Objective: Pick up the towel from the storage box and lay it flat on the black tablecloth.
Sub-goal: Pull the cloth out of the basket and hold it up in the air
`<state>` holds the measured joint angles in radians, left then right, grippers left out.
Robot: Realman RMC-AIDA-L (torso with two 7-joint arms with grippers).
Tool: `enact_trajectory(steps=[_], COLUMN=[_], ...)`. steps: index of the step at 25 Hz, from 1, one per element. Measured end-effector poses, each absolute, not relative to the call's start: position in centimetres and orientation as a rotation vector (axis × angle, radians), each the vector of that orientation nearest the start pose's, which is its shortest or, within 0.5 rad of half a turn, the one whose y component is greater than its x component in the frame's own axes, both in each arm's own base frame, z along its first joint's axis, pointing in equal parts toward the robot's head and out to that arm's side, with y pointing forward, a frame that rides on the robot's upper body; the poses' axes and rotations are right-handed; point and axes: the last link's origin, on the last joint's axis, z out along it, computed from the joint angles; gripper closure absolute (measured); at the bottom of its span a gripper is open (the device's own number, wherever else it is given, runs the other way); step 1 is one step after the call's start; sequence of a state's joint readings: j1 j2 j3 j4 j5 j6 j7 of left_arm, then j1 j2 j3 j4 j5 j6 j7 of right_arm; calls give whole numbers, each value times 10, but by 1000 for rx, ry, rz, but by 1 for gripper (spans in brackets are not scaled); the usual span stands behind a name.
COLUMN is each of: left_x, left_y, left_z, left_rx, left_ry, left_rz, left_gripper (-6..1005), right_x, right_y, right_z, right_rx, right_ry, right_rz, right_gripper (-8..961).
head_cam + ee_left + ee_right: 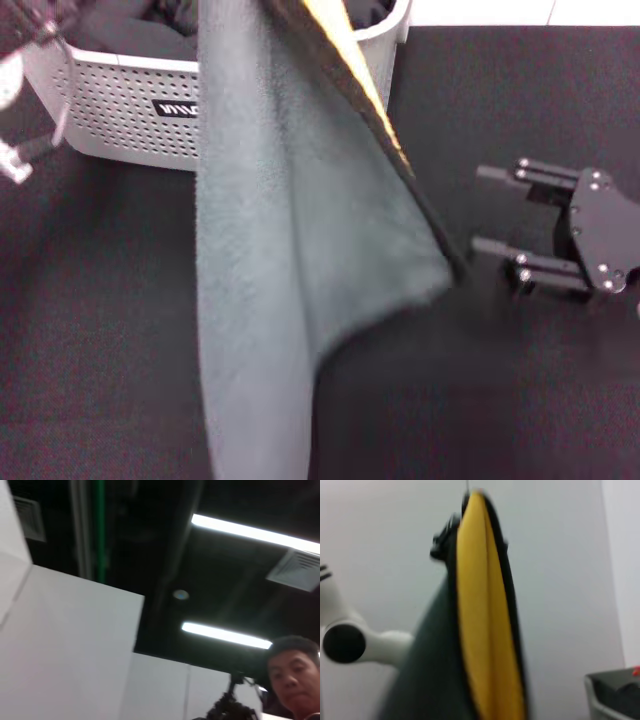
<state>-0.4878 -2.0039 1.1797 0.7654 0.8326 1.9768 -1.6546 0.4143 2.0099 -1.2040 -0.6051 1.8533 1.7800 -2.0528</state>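
Note:
The towel point(290, 230) hangs in the air in front of the storage box point(120, 100), grey face toward the head camera, with a yellow-orange strip and black edge along its right side. Its top runs out of the head view. In the right wrist view the towel point(485, 630) hangs edge-on, and a dark blurred shape that looks like my left gripper point(444, 542) pinches it near the top. My right gripper point(492, 210) is open and empty, high above the black tablecloth point(100, 330), right of the towel's lower corner.
Black cloths point(130, 35) lie inside the storage box. Part of my white left arm point(10, 85) shows at the left edge. The left wrist view shows ceiling lights and a person point(295, 680). The box corner point(610, 695) shows in the right wrist view.

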Motion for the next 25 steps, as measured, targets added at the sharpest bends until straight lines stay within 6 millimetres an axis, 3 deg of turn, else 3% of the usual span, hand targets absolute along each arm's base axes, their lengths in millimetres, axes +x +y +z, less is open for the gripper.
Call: enact_trajectory(steps=[11, 17, 25], left_x=[-152, -148, -140], left_y=[286, 288, 289], left_z=[51, 46, 45], left_rx=[-2748, -2760, -2712], left_ry=[-245, -241, -214], left_rz=[-1901, -1903, -1976], left_gripper=[981, 980, 978], right_x=[201, 199, 195], right_y=[297, 303, 302], right_z=[13, 14, -1], right_rx=[-2643, -2611, -2675], right_ry=[37, 40, 49], right_rz=[1375, 1367, 1343], right_gripper=[284, 284, 289])
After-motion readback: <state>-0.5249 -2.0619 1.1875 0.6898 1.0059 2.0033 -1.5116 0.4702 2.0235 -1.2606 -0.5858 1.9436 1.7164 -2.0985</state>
